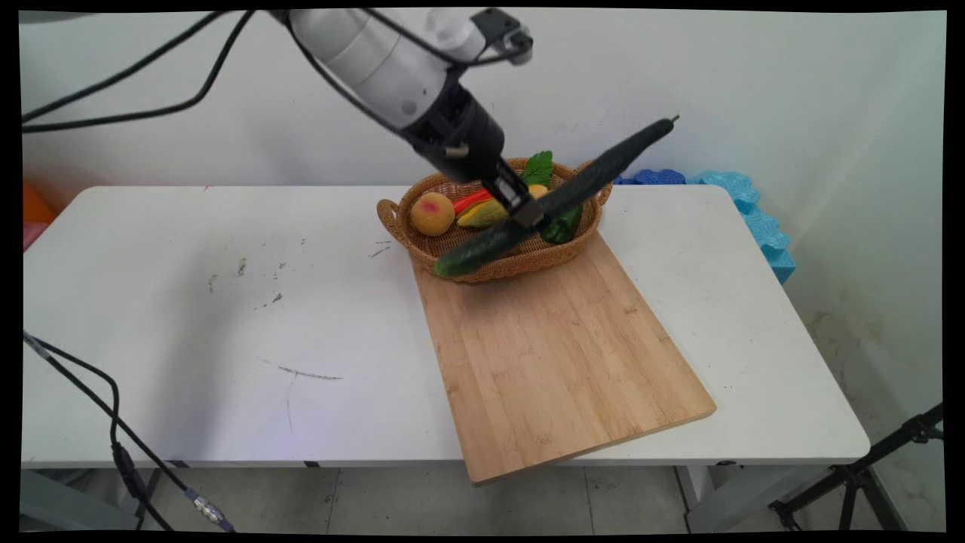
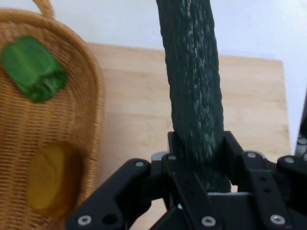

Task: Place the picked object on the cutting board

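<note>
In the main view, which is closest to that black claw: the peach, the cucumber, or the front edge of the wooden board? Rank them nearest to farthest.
1. Cucumber: clamped in the gripper, over the basket.
2. Peach: inside the basket, to the picture's left of the gripper.
3. Board's front edge: at the table's near side, farthest away.

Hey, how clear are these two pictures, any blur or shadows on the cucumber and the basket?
Main view: the cucumber held by the gripper is fairly sharp, and the wicker basket and cutting board stay crisp under even light. Hand view: the cucumber's bumpy skin is fairly sharp, and the green pepper in the basket looks soft; no glare.
</note>
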You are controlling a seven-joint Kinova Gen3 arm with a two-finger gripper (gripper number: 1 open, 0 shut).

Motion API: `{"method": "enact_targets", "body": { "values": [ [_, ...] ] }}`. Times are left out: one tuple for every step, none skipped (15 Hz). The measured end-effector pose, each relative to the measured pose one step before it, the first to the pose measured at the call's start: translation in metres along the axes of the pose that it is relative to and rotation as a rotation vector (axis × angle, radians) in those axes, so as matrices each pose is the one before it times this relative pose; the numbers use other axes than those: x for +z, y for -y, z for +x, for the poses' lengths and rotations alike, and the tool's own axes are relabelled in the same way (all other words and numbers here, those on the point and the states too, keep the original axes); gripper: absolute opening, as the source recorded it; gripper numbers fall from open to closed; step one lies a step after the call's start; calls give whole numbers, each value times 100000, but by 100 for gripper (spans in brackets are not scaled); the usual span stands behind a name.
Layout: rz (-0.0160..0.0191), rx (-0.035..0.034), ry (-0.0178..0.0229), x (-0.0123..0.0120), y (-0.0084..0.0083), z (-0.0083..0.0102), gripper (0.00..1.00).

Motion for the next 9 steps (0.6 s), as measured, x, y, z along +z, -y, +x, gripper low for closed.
{"method": "enact_targets", "body": {
  "values": [
    [-617,-145,733,516,-546,-565,0],
    [-494,-83,642,499,-479,-528,0],
    [-258,2,593,496,-345,-432,0],
    [-176,34,561,621,-336,-470,0],
    [-1,66,507,677,-245,-399,0],
    [34,50,411,558,-191,-319,0],
    [314,113,350,645,-140,-316,0],
    [398,117,309,657,-85,-251,0],
    [375,29,206,585,-25,-179,0]
  ]
}}
